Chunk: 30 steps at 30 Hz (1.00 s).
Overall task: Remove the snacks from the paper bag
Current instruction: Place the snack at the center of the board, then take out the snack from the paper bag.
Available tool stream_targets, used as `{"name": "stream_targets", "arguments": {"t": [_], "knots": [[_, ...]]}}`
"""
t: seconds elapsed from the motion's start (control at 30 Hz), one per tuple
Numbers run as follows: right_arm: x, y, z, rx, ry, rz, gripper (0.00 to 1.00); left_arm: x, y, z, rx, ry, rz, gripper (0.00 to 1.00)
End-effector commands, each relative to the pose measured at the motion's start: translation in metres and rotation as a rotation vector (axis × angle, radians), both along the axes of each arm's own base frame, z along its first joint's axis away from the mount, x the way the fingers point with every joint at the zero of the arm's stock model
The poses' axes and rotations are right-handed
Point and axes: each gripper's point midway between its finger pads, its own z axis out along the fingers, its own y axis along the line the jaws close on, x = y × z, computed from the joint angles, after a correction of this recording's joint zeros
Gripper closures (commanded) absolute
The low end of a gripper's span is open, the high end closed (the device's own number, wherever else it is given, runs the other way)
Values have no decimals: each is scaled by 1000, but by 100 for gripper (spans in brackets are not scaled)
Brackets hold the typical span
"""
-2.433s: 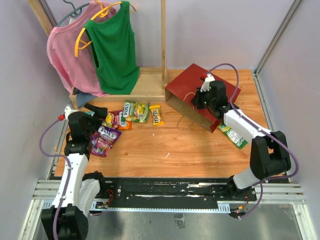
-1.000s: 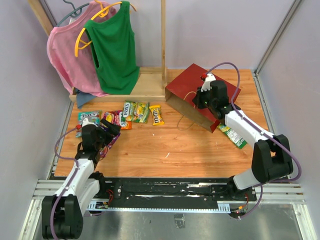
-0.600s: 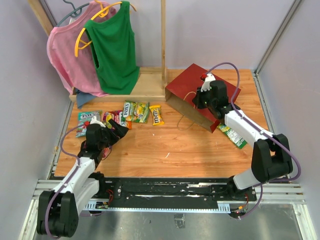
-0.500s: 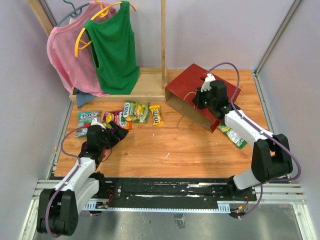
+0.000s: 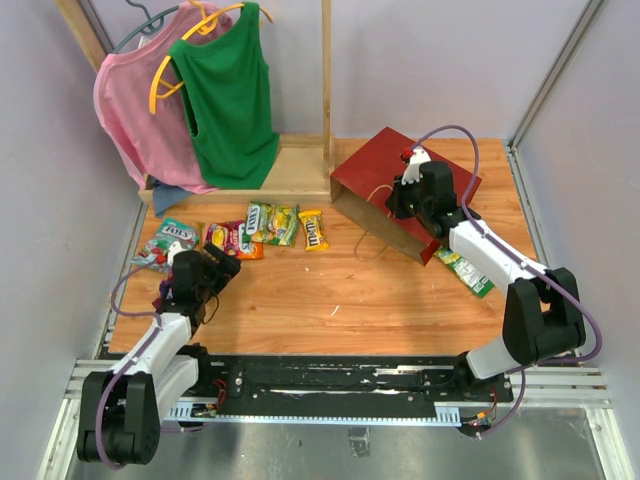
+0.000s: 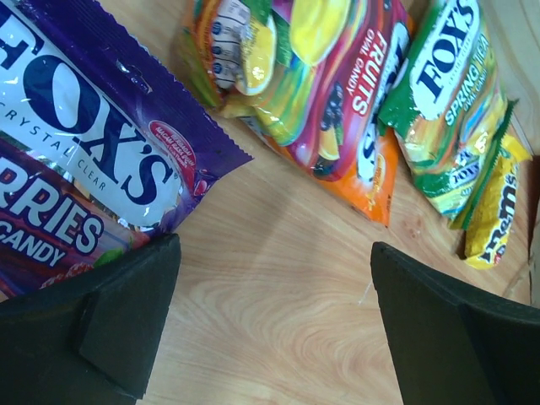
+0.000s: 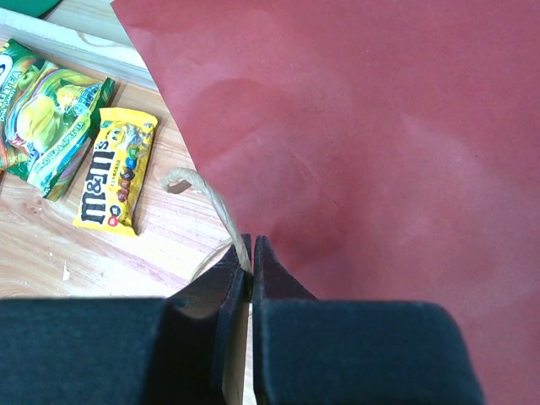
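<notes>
1. The left wrist view is giving the clearest print. A purple packet (image 6: 93,160) is reading "FOX'S CRYSTAL CLEAR" above "...RRIES CANDY", a red-orange packet (image 6: 337,101) is reading "FRUITS", and a green packet (image 6: 451,93) is reading "FOX'S SPRING". A yellow packet (image 6: 496,215) is showing part of "m&m's".
2. The left gripper (image 6: 274,329) is hanging low over the wooden table (image 5: 350,290). Its fingers are spread wide with nothing between them, and one finger is overlapping the purple packet's lower edge.
3. The right wrist view is showing the right gripper (image 7: 251,283) pinching nearly closed on the paper bag (image 7: 380,143), where the twisted handle (image 7: 207,194) is running in between the fingers. "m&m's" is reading in full on the yellow packet here.
4. Only the top view is showing the whole layout. The red bag is lying on its side at the far right, with its mouth facing the row of packets to its left. Another green pack (image 5: 465,270) is lying beside the right arm, and a teal pack (image 5: 170,238) is ending the row at the left.
5. A pink top (image 5: 135,110) and a green top (image 5: 230,100) are hanging on a wooden rack (image 5: 326,90) behind.
</notes>
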Motion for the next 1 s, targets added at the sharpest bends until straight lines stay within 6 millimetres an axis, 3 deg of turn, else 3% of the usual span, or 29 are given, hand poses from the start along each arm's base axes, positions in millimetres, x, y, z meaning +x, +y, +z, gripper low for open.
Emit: {"name": "stream_targets", "arguments": {"t": [0.0,0.23,0.4,0.57,0.83,0.97], "knots": [[5,2,12,-17,-35,0,99,-1,24,10,85,3,88,0],[7,6,11,-2,-31,8,99,8,14,54,71,-113,32,1],[7,10,13,17,-29,18,99,21,-20,95,36,-199,-62,2],[7,14,18,24,-37,26,99,39,-85,125,20,-262,-218,2],[6,16,43,17,-81,40,99,72,-222,131,-52,-288,-531,2],[8,15,64,12,-115,41,98,87,-270,126,-164,-282,-620,3]]}}
